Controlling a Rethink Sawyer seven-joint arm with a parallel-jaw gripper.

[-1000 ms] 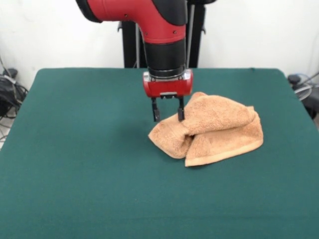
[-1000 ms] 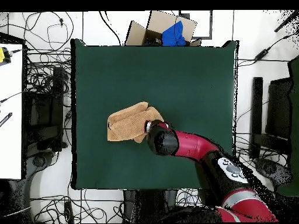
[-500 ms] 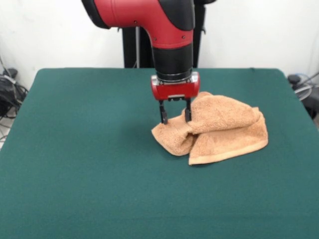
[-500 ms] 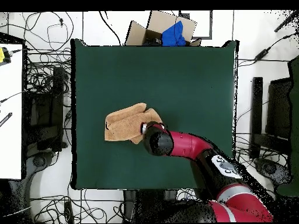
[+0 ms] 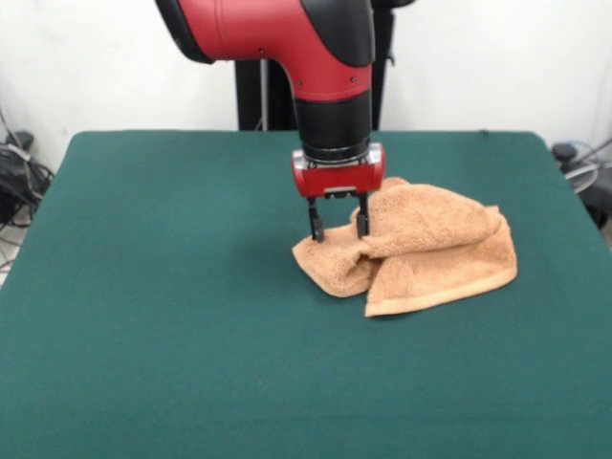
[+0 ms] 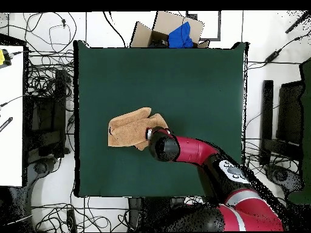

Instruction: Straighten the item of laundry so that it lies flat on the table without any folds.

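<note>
The counter (image 5: 153, 363) has a dark green top, and its near part in the front view is bare. The towel (image 5: 430, 253) lies on it, a little right of the middle in that view. It is light orange and not flat: it is bunched, with one thick fold lying over the top and a hemmed edge running along its near side. The left end of the towel is rolled into a rounded lump.

The hand (image 5: 338, 227) is at this left end. It points straight down, and its two dark fingers (image 5: 316, 226) stand apart, released, with nothing between them. The tips reach the top of the lump; I cannot tell whether they press into the cloth.

Beyond the towel, the red and black arm (image 5: 325, 86) rises from the hand. In the overhead view the arm (image 6: 194, 151) covers one end of the towel (image 6: 126, 128).
</note>
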